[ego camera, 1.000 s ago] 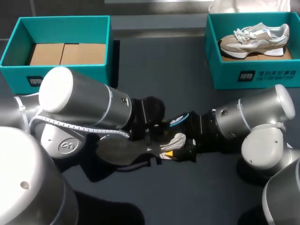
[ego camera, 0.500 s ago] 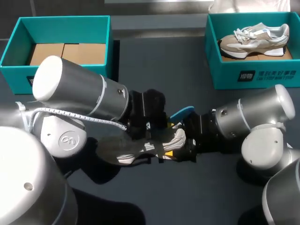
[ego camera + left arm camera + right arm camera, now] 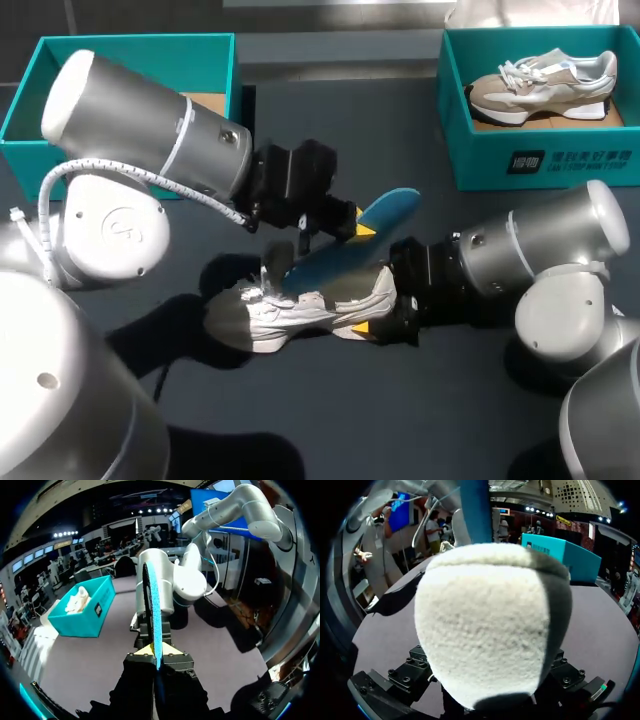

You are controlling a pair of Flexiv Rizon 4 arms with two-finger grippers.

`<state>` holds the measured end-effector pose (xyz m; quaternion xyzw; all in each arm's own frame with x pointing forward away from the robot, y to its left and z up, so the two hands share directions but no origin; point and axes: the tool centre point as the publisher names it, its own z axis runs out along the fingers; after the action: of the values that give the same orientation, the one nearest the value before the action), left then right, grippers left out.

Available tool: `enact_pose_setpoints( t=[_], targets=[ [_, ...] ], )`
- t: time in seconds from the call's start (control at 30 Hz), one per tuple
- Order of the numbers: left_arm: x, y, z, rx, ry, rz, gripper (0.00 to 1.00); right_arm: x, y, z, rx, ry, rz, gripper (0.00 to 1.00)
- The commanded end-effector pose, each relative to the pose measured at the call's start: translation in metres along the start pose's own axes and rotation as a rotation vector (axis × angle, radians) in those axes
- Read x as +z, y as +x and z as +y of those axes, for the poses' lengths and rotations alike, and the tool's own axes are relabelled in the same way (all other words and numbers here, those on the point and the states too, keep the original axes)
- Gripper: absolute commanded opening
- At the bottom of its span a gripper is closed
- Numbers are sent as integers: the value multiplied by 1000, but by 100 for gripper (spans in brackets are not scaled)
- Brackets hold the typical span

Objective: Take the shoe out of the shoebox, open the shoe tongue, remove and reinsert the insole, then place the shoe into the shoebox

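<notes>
A white and light grey shoe (image 3: pixel 300 305) lies on its sole on the dark table, toe toward my left arm. My right gripper (image 3: pixel 378 300) grips its heel from both sides; that heel (image 3: pixel 490 625) fills the right wrist view and hides the fingers. My left gripper (image 3: pixel 350 222) hovers above the shoe, shut on a blue insole (image 3: pixel 345 245) that slants down toward the shoe's opening. In the left wrist view the insole (image 3: pixel 152 610) stands edge-on between the yellow tips of the left gripper (image 3: pixel 155 652). A strip of the insole (image 3: pixel 476 510) rises beyond the heel.
A teal shoebox (image 3: pixel 135 40) with a cardboard floor stands at the back left, partly behind my left arm. A second teal shoebox (image 3: pixel 540 160) at the back right holds another shoe (image 3: pixel 545 85). The same box (image 3: pixel 92 612) shows beyond my right arm.
My left gripper shut on the insole, then rose and drew back to the left, pulling it up out of the shoe. The shoe is now less covered. The right arm has not moved.
</notes>
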<state>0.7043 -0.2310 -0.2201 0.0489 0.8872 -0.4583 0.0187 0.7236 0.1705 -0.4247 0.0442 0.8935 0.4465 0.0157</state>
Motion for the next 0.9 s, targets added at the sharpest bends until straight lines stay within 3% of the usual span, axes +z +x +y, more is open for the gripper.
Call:
enact_pose_setpoints(
  t=[0.03, 0.3, 0.9],
  targets=[
    [-17, 0, -19, 12, 93, 167, 0, 3, 0, 0, 1, 5, -1, 0],
    [-46, 0, -66, 8, 386, 298, 0, 3, 0, 0, 1, 5, -1, 0],
    [-47, 5, -65, -39, 406, 291, 0, 3, 0, 0, 1, 5, -1, 0]
  ],
)
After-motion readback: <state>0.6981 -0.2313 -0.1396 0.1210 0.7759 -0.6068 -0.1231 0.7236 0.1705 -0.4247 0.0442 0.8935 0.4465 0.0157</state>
